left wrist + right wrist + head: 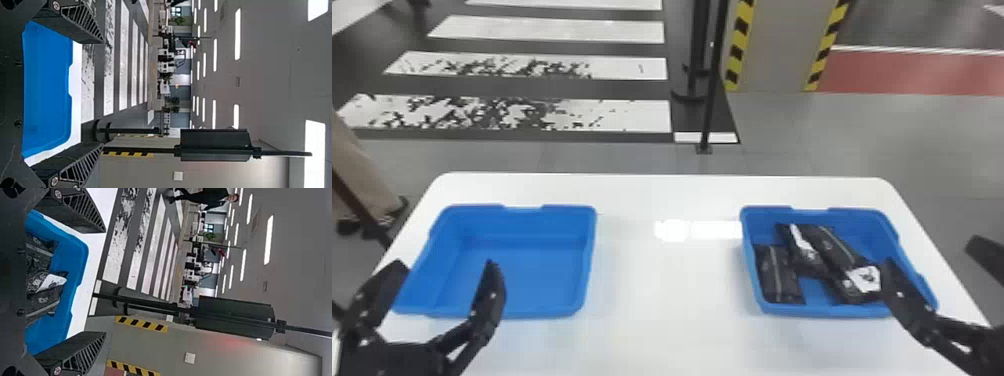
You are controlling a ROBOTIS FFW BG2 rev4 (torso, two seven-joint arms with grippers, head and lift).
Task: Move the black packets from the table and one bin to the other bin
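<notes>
Several black packets [778, 275] lie in the right blue bin [837, 312], some overlapping, one flat along its left side. The left blue bin [517, 312] has a bare floor. My left gripper [444, 267] is open over the near left part of that bin, and in the left wrist view the left gripper [100, 94] has nothing between its fingers. My right gripper [937, 255] is open at the right bin's right side, one finger over the packets' near end. The right wrist view shows the right gripper [105, 282] with bin and packets [45, 297] behind its spread fingers.
Both bins stand on a white table [667, 285], with a wide stretch of tabletop between them. Beyond the table's far edge stand a black post [710, 100] and a pillar [777, 45] with yellow-black striped edges.
</notes>
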